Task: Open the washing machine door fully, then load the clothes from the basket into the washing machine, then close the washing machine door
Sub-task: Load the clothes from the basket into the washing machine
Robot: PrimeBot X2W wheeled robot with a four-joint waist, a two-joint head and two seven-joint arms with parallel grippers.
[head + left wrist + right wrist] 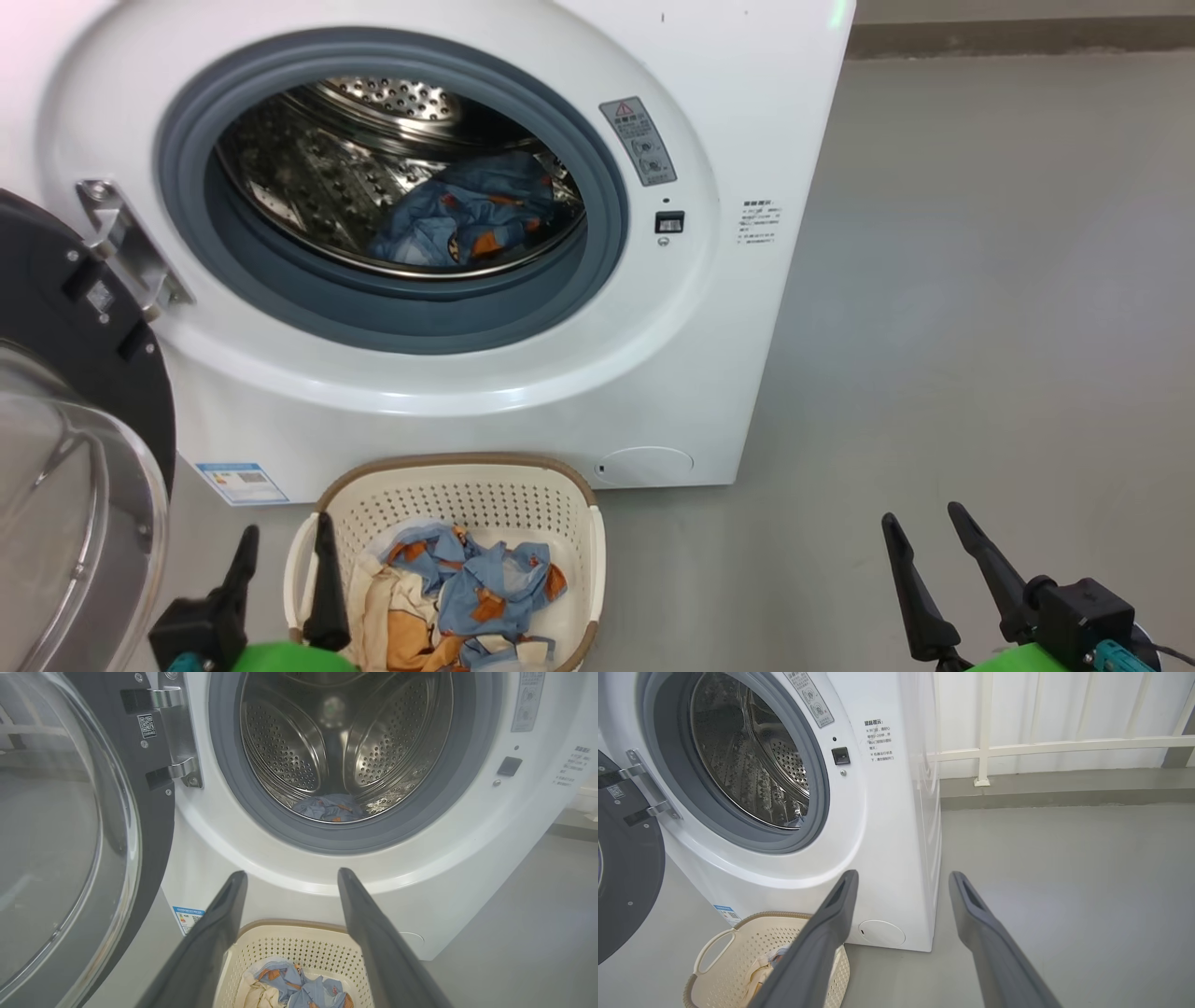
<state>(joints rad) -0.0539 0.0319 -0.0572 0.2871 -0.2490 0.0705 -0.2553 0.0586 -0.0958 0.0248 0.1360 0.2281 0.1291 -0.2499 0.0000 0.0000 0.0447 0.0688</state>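
Closest on the left, the washing machine door (65, 308) stands swung wide on its hinge, its glass bowl just beside the left claw (288, 527). That claw hangs with its fingers apart and nothing between them, above the basket's (485, 504) left rim and handle. The basket sits on the floor (934, 280) against the foot of the washing machine (653, 373), and a bundle of clothes (467, 588), blue print and cream cloth, lies inside it. One blue printed piece (467, 219) already rests low in the drum (308, 168), so the loading looks partly done. Far right, the right claw (921, 515) is also spread and empty, over bare floor well away from the basket. A careless dip by the left claw could hook the handle or the holed wall and drag the light basket. The arm could knock the nearby door. A shallow pinch might lift only part of the bundle, or leave cloth trailing over the rubber seal.
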